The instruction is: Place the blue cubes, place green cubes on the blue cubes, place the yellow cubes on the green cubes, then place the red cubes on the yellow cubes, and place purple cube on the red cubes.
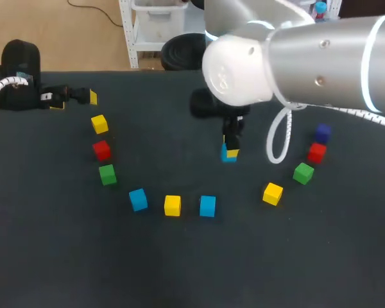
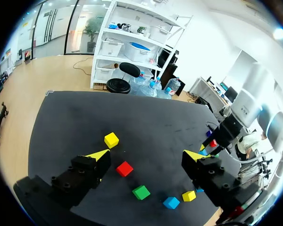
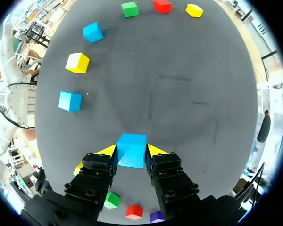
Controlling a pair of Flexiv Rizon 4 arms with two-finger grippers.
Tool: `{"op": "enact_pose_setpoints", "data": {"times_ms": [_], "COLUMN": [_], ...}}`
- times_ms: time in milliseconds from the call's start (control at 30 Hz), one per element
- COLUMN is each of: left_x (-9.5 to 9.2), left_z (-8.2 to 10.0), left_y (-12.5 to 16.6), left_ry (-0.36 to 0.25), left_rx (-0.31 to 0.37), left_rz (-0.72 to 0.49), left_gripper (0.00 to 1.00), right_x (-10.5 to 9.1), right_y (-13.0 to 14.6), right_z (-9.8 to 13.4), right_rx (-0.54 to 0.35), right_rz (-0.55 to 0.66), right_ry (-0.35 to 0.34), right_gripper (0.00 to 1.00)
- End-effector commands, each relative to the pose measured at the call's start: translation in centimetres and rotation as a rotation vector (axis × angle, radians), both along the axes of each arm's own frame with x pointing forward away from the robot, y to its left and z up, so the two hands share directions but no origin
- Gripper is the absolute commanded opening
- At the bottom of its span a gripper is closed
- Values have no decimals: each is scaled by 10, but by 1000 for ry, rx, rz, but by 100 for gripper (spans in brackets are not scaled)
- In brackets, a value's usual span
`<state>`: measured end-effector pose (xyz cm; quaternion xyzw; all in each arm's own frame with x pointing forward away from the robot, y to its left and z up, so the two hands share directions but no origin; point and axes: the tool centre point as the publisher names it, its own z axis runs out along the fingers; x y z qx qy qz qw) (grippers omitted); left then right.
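My right gripper [image 1: 230, 149] is shut on a blue cube [image 1: 228, 156] low over the middle of the table; in the right wrist view this cube [image 3: 131, 149] sits between the yellow tips of the gripper [image 3: 131, 151]. Two more blue cubes [image 1: 138, 199] [image 1: 207, 206] lie in front, with a yellow cube [image 1: 172, 205] between them. On the left, a yellow [image 1: 99, 124], a red [image 1: 101, 150] and a green cube [image 1: 107, 174] form a column. On the right lie a yellow [image 1: 273, 193], green [image 1: 303, 172], red [image 1: 316, 153] and purple cube [image 1: 322, 133]. My left gripper [image 1: 76, 99] stands open and empty at the far left.
The dark table [image 1: 179, 269] has bare cloth in front of the arc of cubes and behind the held cube. In the left wrist view the open gripper [image 2: 147, 157] hangs above the red cube [image 2: 124, 168] and the green cube [image 2: 141, 192].
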<state>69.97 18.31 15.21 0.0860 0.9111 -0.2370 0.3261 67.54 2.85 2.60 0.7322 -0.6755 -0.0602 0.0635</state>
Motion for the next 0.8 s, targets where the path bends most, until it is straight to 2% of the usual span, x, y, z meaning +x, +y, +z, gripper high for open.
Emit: {"op": "enact_pose_setpoints", "data": {"times_ms": [33,300,800], "left_x": [0,0,0], "left_z": [-2,-2,-2], "left_y": [2,2,2], "left_ry": [-7,-7,-7], "left_rx": [-10,-10,-10], "left_rz": [-6,-6,-6], "left_gripper": [100,100,100], "right_x": [-4,-14,-10], "right_y": [5,7,3], "right_z": [-4,-16,-31], "right_rx": [-7,-28,-70], "right_rz": [13,52,46], "right_ry": [21,29,23], "right_gripper": [0,0,0]}}
